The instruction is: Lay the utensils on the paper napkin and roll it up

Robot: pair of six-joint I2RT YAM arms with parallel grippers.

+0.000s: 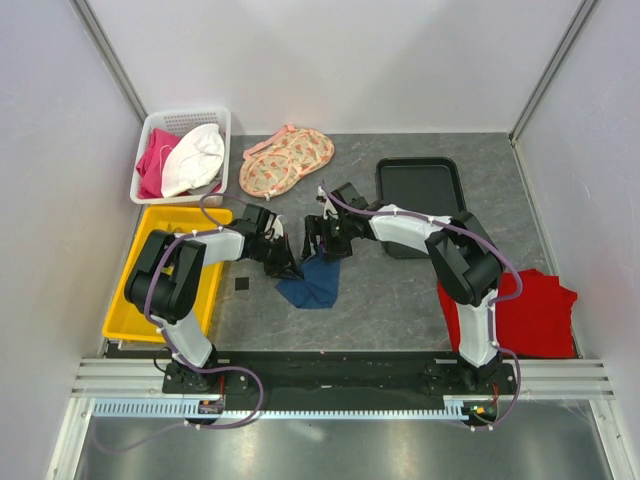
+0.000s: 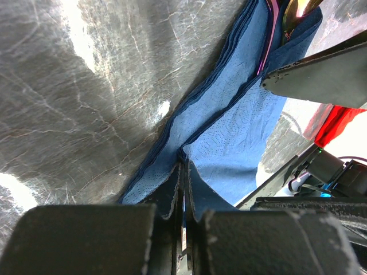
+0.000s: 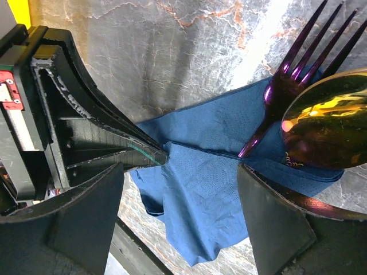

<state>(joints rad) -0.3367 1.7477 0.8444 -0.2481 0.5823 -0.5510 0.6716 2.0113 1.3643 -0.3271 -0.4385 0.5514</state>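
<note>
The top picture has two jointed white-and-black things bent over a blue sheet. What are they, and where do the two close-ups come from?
Those are two robot arms, the left arm and the right arm, seen by a fixed camera above. Each close-up comes from a camera on one wrist, looking past its own fingers. On the table the paper napkin lies crumpled, with a purple fork and a gold spoon on it. The left gripper pinches a napkin fold; the right gripper is open above it. Around them: a yellow bin, a white basket, floral fabric, a black tray and a red cloth.
</note>
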